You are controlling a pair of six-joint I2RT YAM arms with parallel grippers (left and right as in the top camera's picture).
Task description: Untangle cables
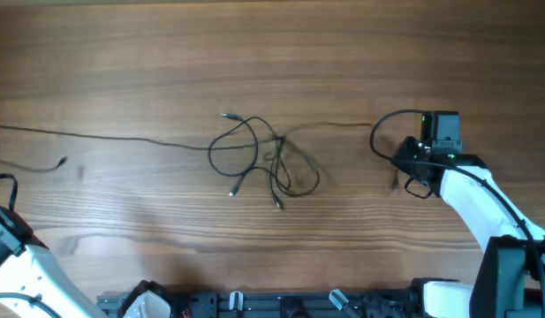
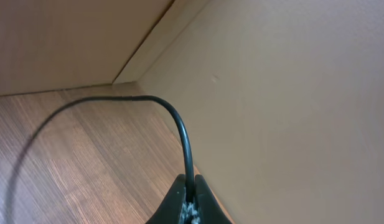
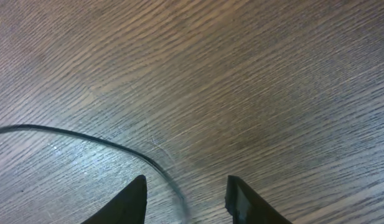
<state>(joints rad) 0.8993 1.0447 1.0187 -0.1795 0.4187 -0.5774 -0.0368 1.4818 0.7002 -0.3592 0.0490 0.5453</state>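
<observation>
The cables (image 1: 263,159) lie bunched in loose black loops at the table's middle, small plugs sticking out at the knot's edges. One long strand (image 1: 122,139) runs from the knot to the far left edge. My left gripper (image 2: 190,194) is shut on a black cable (image 2: 179,127) that arcs up and away to the left. Another thin strand (image 1: 334,125) leads right toward my right arm (image 1: 457,181). In the right wrist view my right gripper (image 3: 187,199) stands open just above the wood, with a thin cable (image 3: 117,144) lying loose between its fingers.
A short loose cable end with a plug (image 1: 60,162) lies at the far left. The right arm's own thick black cable (image 1: 378,132) loops beside its wrist. A beige wall (image 2: 291,93) rises close to the left gripper. The arm bases (image 1: 281,305) line the front edge.
</observation>
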